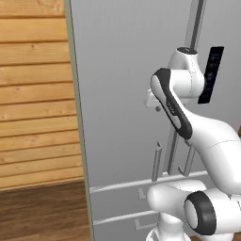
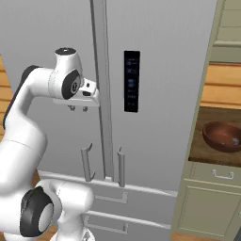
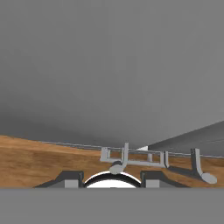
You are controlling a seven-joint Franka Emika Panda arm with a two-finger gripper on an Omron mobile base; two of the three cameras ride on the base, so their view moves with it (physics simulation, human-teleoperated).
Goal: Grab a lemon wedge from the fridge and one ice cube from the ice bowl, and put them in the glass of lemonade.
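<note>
Close against the fridge (image 2: pixel 155 70), the white arm reaches up so that its claw (image 2: pixel 78 108) hangs just left of the seam between the two doors, pointing down along the door face. From the right base view two short fingertips (image 2: pixel 72 108) show under the hand with a small gap between them; whether they stand open or are closing I cannot tell, and nothing is seen between them. From the left base view the hand sits at the same seam, largely hidden behind the arm's dark-banded forearm.

Both fridge doors are shut. The two slim vertical handles (image 2: pixel 86 163) stand side by side low on the doors, below the claw and apart from it. The black display strip (image 2: pixel 132 81) is on the right door, to the right of the hand. Two lower drawers (image 2: pixel 113 207) run across the base of the fridge.

To the right of the fridge, the ice bowl (image 2: pixel 221 136) rests on a wooden worktop (image 2: pixel 200 150) set above a beige cabinet (image 2: pixel 207 207). A tiny pale speck in the bowl may be the ice cube (image 2: pixel 235 140), too small to be sure.

Left of the fridge is a wood-plank wall (image 1: pixel 33 94) over a darker wood floor (image 1: pixel 42 212).
</note>
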